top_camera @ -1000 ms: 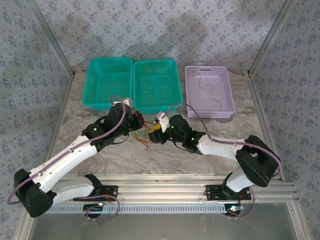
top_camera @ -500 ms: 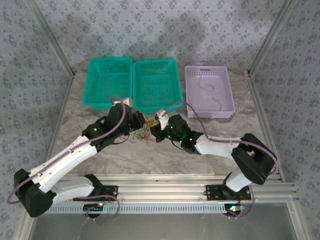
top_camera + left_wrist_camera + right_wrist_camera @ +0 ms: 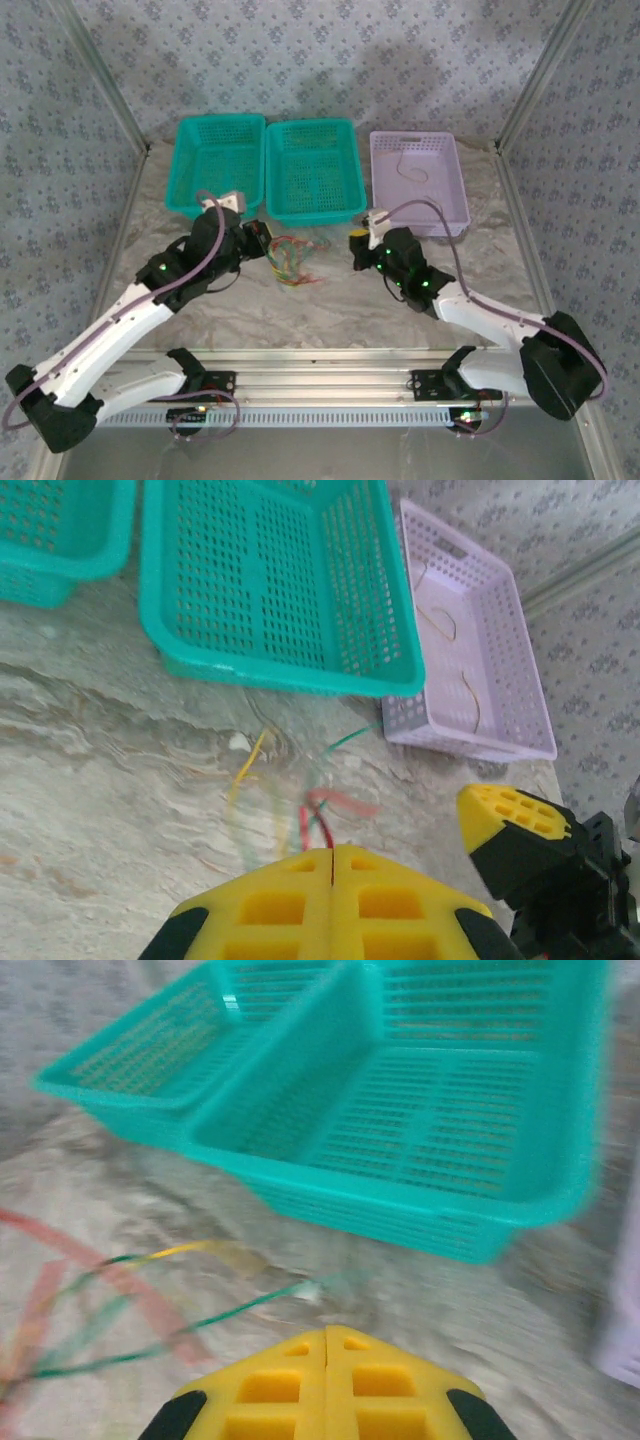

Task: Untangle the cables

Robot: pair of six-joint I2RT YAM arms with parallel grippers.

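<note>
The cables (image 3: pixel 292 262) form a loose tangle of green, yellow and red wires hanging from my left gripper above the marble table, in front of the middle teal basket. My left gripper (image 3: pixel 266 243) sits at the tangle's left edge. In the left wrist view its yellow fingers (image 3: pixel 270 905) are shut, with a red wire (image 3: pixel 335 805) running in between them. My right gripper (image 3: pixel 356 238) is to the right of the tangle, apart from it. It is shut, and nothing shows between its fingers (image 3: pixel 260 1385). A green wire (image 3: pixel 200 1325) ends just ahead of its tips.
Two teal baskets (image 3: pixel 222 119) (image 3: pixel 310 123) stand side by side at the back. To their right a lavender basket (image 3: pixel 412 135) holds two thin brownish wires (image 3: pixel 408 172). Metal frame rails border the table on the left, right and near sides.
My right gripper has shut and pulled back to the right, away from the tangle. The left gripper shifted slightly left with its wire, and the bundle now hangs more spread out.
</note>
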